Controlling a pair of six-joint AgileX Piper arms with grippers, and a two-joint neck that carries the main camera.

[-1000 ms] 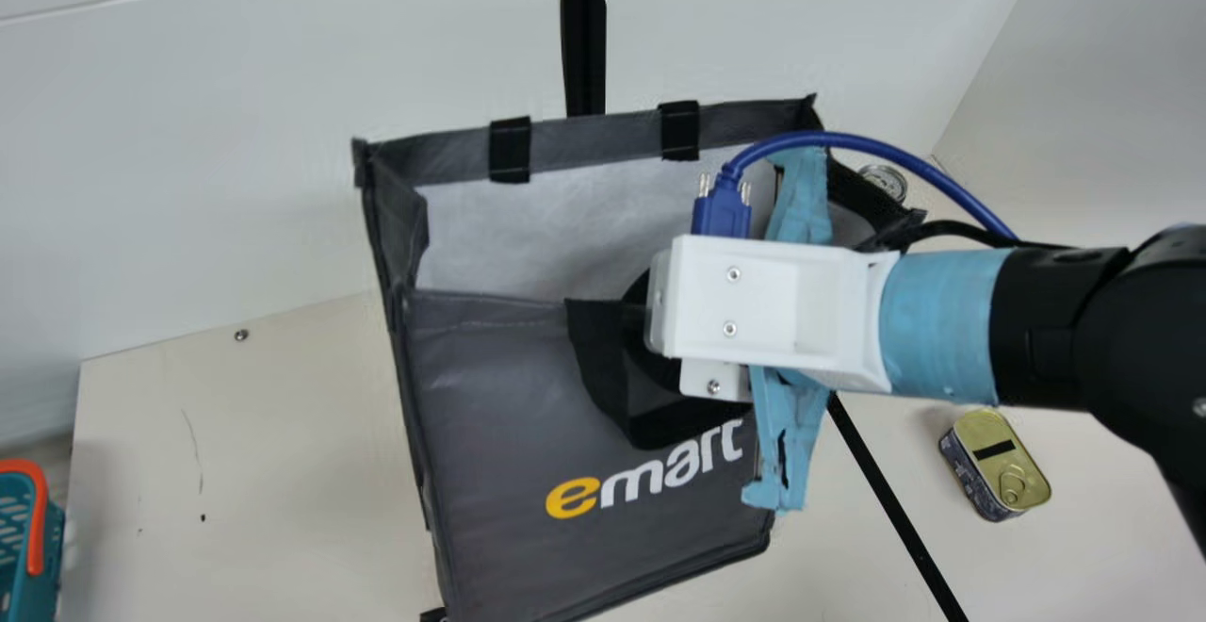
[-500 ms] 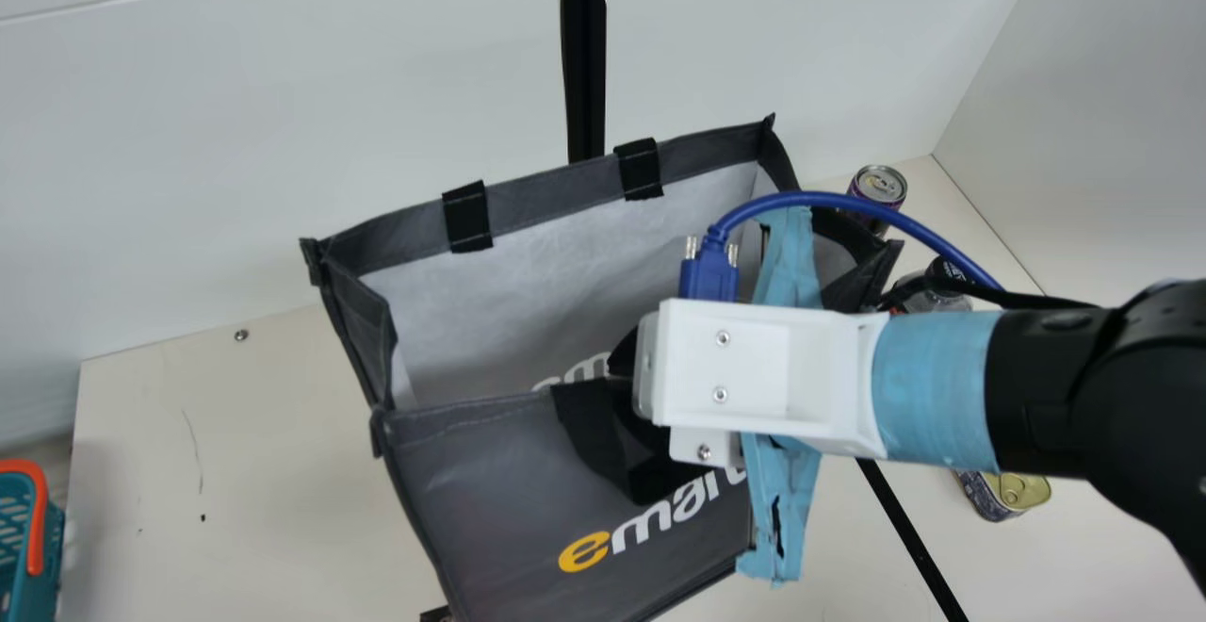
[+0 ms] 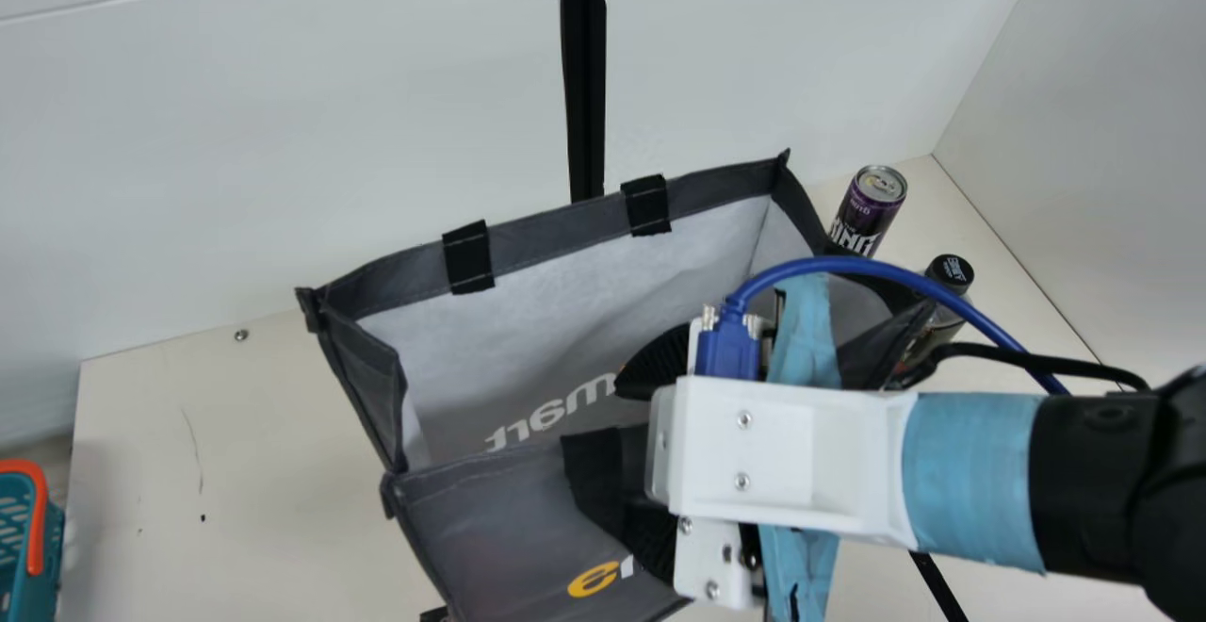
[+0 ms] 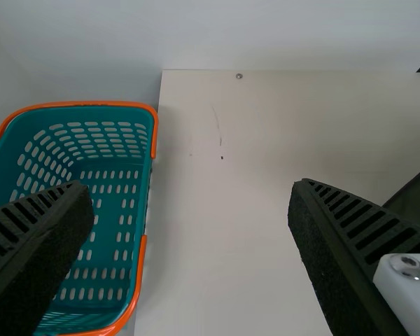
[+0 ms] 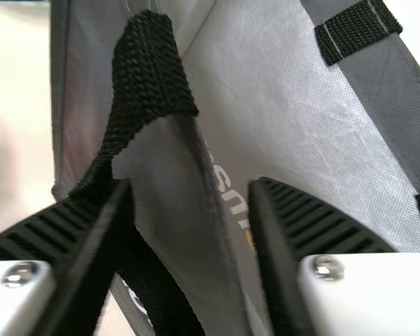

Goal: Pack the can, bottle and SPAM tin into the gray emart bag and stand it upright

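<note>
Right tool [image 5: 192, 187]: spread, near wall of the gray cloth emart bag [image 3: 499, 528] between its fingers | left tool [image 4: 190, 187]: spread | tall purple can [image 3: 865, 212], black-capped bottle [image 3: 950, 271]: upright on cream tabletop [image 3: 254, 471], right and back from right tool, the nearer; lift clear first

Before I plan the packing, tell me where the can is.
In the main view's upper right, the purple can stands on the table, just right of the gray bag and beyond the black-capped bottle.
</note>
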